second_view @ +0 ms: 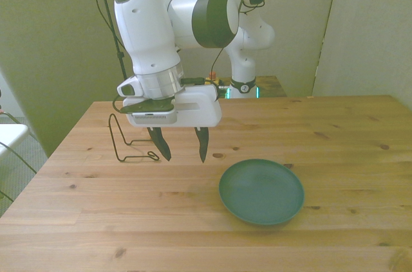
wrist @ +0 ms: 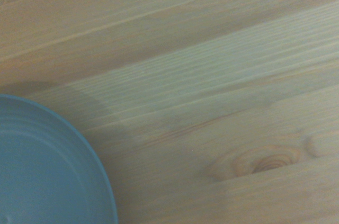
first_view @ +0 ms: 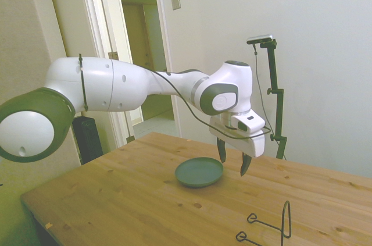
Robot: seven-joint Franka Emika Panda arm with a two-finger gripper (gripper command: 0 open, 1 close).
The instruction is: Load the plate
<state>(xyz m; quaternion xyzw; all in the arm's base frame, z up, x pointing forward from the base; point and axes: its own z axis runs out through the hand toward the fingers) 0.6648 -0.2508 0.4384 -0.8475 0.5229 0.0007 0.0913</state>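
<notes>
The gripper hangs above the wooden tabletop with fingers apart and empty, just beside the teal plate, with a black wire rack well apart.

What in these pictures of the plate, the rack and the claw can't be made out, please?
- Wire rack: side view, base cut off by the bottom edge.
- Wire rack: front view, partly hidden behind a finger of the open claw.
- Plate: wrist view, mostly cut off at the picture's corner, soft focus.
</notes>
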